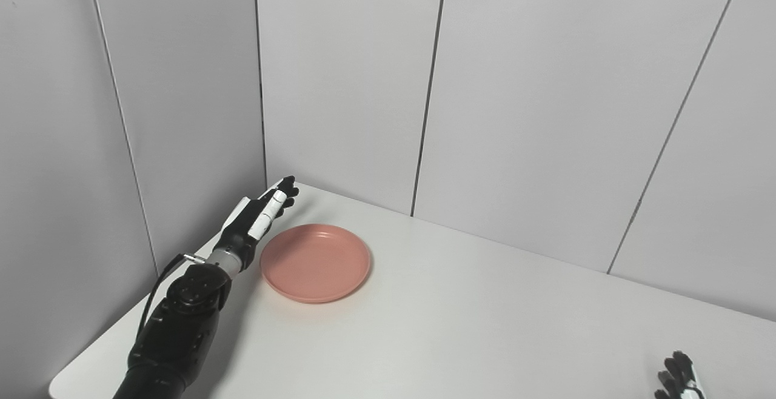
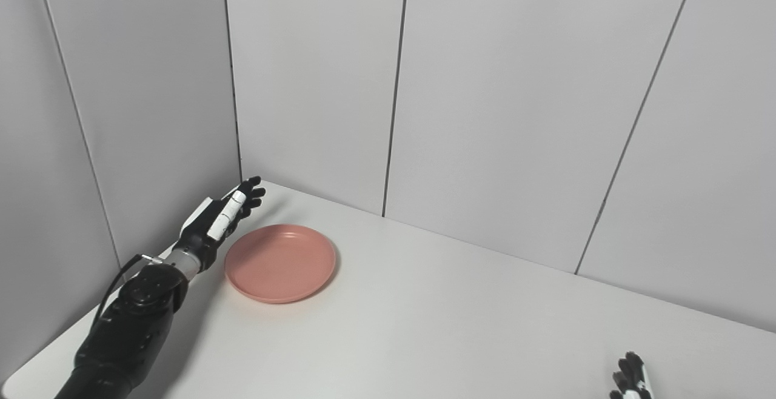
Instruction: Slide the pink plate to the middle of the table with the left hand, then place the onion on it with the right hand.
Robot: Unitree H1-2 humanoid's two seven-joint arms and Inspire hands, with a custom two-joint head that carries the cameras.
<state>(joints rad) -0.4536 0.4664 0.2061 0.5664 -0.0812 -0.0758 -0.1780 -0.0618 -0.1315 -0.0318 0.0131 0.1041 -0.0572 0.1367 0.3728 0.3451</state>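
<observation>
A pink plate (image 1: pixel 315 262) lies flat and empty on the white table (image 1: pixel 461 320), toward its far left corner. My left hand (image 1: pixel 260 213) is stretched out open just left of the plate's rim, fingers pointing at the back wall, holding nothing; whether it touches the rim I cannot tell. Only the fingertips of my right hand (image 1: pixel 680 378) show at the bottom right edge, low by the table's near side. No onion is visible in either view.
Grey wall panels close the table in at the left and the back, meeting in a corner just behind my left hand. The table's rounded left front corner (image 1: pixel 60 384) shows beside my left forearm (image 1: pixel 176 326).
</observation>
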